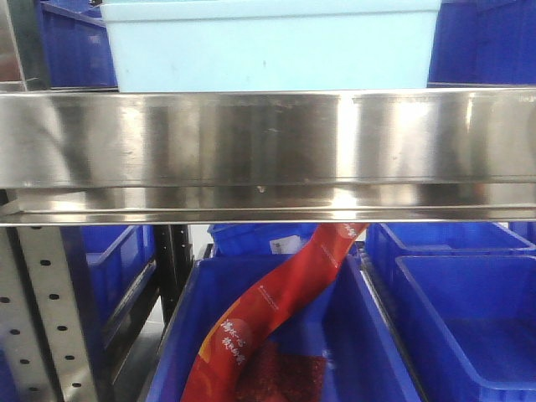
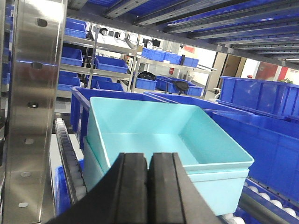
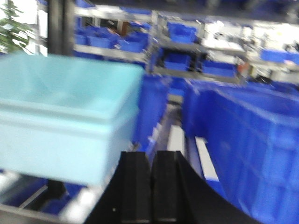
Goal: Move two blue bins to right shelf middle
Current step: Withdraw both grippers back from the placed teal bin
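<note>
Two pale blue bins sit nested on the roller shelf; in the left wrist view the upper bin (image 2: 154, 126) rests inside the lower bin (image 2: 219, 182). The front view shows the pale blue bins (image 1: 276, 46) from the side, above a steel beam. My left gripper (image 2: 148, 161) is shut, empty, just in front of the bins' near rim. In the blurred right wrist view, the pale blue bins (image 3: 60, 121) stand to the left of my right gripper (image 3: 152, 158), which is shut with nothing in it.
A steel shelf beam (image 1: 268, 142) crosses the front view. Below it are dark blue bins (image 1: 452, 318), one holding a red bag (image 1: 276, 310). A perforated steel post (image 2: 32, 116) stands left of the bins. A dark blue bin (image 2: 271, 149) flanks them on the right; another dark blue bin (image 3: 247, 149) is near the right gripper.
</note>
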Robot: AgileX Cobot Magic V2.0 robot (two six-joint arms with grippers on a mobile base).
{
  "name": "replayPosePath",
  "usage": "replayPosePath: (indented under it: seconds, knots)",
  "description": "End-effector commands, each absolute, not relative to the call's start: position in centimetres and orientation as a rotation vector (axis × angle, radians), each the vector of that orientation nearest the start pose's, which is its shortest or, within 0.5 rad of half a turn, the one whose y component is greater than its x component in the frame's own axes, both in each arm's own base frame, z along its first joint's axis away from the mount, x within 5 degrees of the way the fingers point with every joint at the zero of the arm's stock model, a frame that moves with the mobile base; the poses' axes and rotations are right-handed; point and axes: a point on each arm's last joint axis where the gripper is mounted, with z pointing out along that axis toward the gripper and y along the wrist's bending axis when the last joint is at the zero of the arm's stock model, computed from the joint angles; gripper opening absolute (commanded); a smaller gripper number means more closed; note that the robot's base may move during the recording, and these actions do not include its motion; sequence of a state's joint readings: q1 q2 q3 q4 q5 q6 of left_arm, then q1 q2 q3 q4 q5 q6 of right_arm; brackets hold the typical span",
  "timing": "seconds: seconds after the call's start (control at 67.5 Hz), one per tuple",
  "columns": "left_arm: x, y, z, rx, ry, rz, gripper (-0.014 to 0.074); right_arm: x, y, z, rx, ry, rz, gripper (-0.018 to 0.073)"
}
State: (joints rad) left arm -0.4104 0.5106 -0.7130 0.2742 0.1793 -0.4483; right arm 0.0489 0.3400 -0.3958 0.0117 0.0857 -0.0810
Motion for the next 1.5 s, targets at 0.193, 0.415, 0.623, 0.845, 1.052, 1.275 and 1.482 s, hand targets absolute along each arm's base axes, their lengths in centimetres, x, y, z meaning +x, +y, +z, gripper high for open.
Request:
replayPosePath:
  seconds: [0.193,0.415,0.623,0.845,1.052,1.275,1.482]
  knots:
    - [8.9,-3.5,39.9,0.14,1.442,-0.451,-0.0111,6.7,-0.2,23.9,0.023,1.585,-0.024,-0.0165]
    - [8.9,-3.5,39.9,0.14,1.442,-0.451,-0.0111,5.7,-0.2,20.8,0.009,1.552,-0.041,-0.0165]
    - [8.9,-3.5,40.0,0.14,1.44,-0.452,-0.0111,5.6,-0.2,20.6,0.009,1.558,-0.04,-0.0165]
    - [8.9,-3.5,40.0,0.14,1.44,-0.452,-0.0111,5.6,-0.2,20.6,0.009,1.558,-0.04,-0.0165]
    - [8.9,-3.5,40.0,0.14,1.44,-0.452,-0.0111,5.6,-0.2,20.6,0.009,1.558,-0.04,-0.0165]
    - [8.9,-3.5,40.0,0.141,1.44,-0.451,-0.0111,5.6,-0.2,20.6,0.009,1.558,-0.04,-0.0165]
    - [8.7,-2.3,36.4,0.15,1.474,-0.261,-0.0111,5.6,-0.2,20.6,0.009,1.558,-0.04,-0.0165]
